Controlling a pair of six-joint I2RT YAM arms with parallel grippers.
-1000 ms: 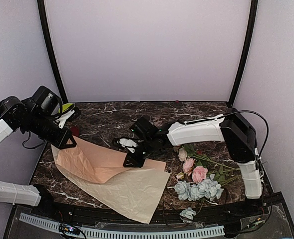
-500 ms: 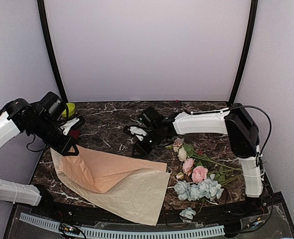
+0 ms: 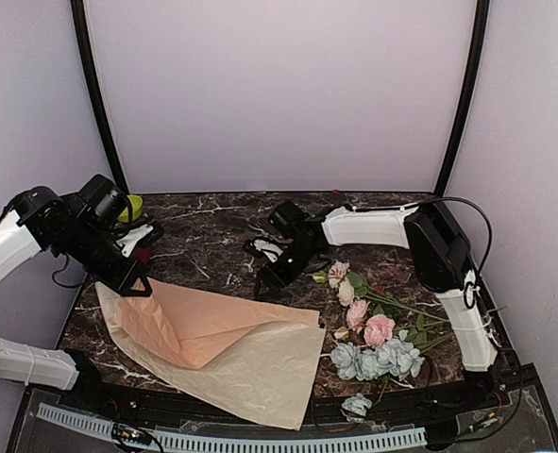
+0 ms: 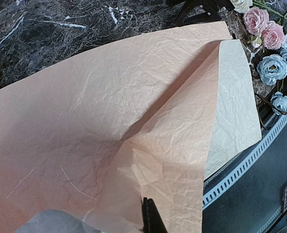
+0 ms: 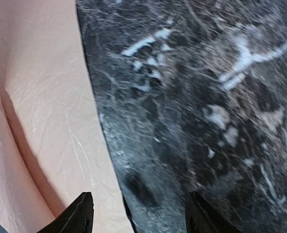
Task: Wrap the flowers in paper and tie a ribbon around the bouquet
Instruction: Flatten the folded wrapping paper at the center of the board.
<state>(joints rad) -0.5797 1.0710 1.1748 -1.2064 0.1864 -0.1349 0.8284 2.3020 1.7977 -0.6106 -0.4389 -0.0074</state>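
Pale lilac walls close the space in on three sides, and a black curved post (image 3: 94,104) rises at each back corner. The bench (image 3: 212,222) is dark, glossy marble veined in white and brown. A grey perforated rail (image 3: 260,442) runs along its near edge. At the far left a small yellow-green thing (image 3: 132,203) sits behind the left arm, too hidden to tell what it is.

The paper (image 3: 231,344) lies across the left and middle of the bench, thin and finely crinkled. Its peach face is up over most of the sheet. A fold runs diagonally across it, and toward the near right the beige face shows. The far left corner is raised off the marble, pinched in the left jaws, which are closed on it. In the left wrist view one black fingertip (image 4: 150,218) pokes up against the crumpled peach sheet.

The right jaws stand apart and hold nothing, low over the paper's far edge. In the right wrist view one fingertip (image 5: 80,213) is over peach paper and the other over bare marble.

The flowers (image 3: 373,330) lie on the marble just beside the paper's right edge. Their soft pink, white and pale blue heads are bunched together, and thin green stems and leaves fan out to the right. One pale blue head (image 3: 356,404) lies apart from the rest, by the near rail.
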